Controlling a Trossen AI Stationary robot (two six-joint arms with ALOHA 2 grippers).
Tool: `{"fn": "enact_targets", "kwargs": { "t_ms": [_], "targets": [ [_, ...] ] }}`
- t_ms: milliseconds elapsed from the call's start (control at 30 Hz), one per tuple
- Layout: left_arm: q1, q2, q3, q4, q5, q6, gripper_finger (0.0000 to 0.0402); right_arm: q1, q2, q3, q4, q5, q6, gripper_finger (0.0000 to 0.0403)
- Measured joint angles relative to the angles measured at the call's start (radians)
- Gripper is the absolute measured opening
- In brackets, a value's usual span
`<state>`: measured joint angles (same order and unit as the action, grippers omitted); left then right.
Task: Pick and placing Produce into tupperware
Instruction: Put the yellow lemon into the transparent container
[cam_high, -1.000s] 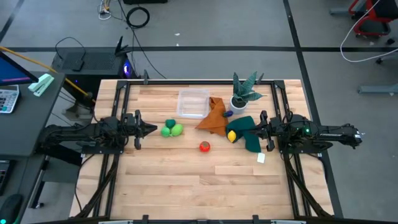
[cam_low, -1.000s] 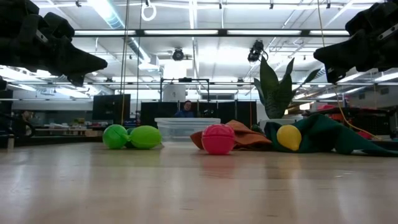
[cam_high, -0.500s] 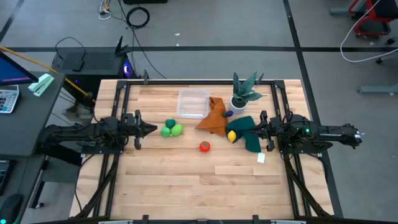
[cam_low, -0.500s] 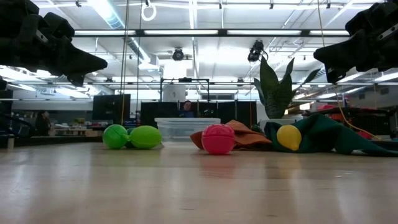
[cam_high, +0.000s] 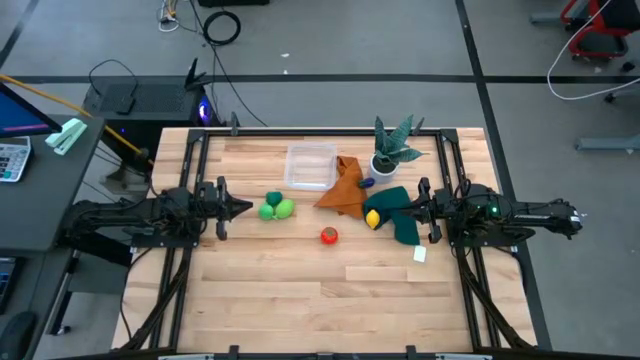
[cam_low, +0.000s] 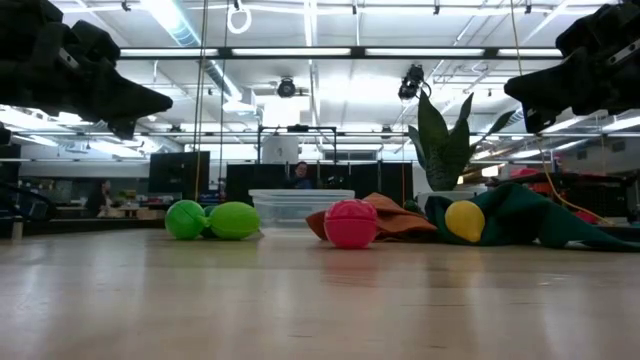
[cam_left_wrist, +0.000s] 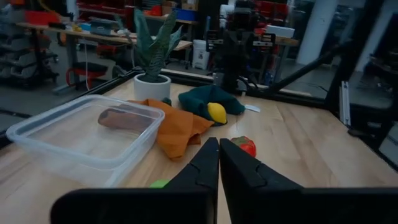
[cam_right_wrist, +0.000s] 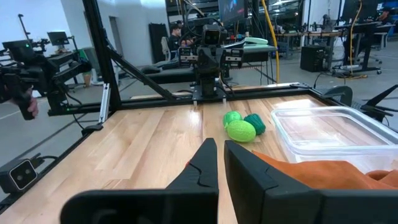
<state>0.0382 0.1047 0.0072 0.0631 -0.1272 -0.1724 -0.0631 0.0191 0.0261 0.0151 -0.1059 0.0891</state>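
On the wooden table (cam_high: 300, 290) sits a clear, empty tupperware (cam_high: 311, 166). It lies between the left gripper (cam_high: 243, 208) and right gripper (cam_high: 405, 211), whose fingers are both pressed together.

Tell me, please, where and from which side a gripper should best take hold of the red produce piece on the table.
Probably from straight above, fingers closing across the widest middle of the red piece. It is round and sits alone on bare table, with no cloth or other produce touching it, so every side is free.
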Motion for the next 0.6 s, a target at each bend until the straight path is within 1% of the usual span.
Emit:
{"fn": "enact_targets", "kwargs": {
  "t_ms": [67,200,400,600],
  "targets": [
    [0.0,0.0,0.0,0.0,-0.025,-0.032,0.0016,0.0,0.0,0.0,0.0,0.0,0.012,0.0],
    [0.0,0.0,0.0,0.003,-0.059,-0.092,0.0019,0.0,0.0,0.0,0.0,0.0,0.103,0.0],
    [0.0,0.0,0.0,0.004,-0.074,-0.215,0.0014,0.0,0.0,0.0,0.011,0.0,0.245,0.0],
    [0.0,0.0,0.0,0.004,-0.078,-0.237,0.001,0.0,0.0,0.0,0.025,0.0,0.259,0.0]
  ]
}}
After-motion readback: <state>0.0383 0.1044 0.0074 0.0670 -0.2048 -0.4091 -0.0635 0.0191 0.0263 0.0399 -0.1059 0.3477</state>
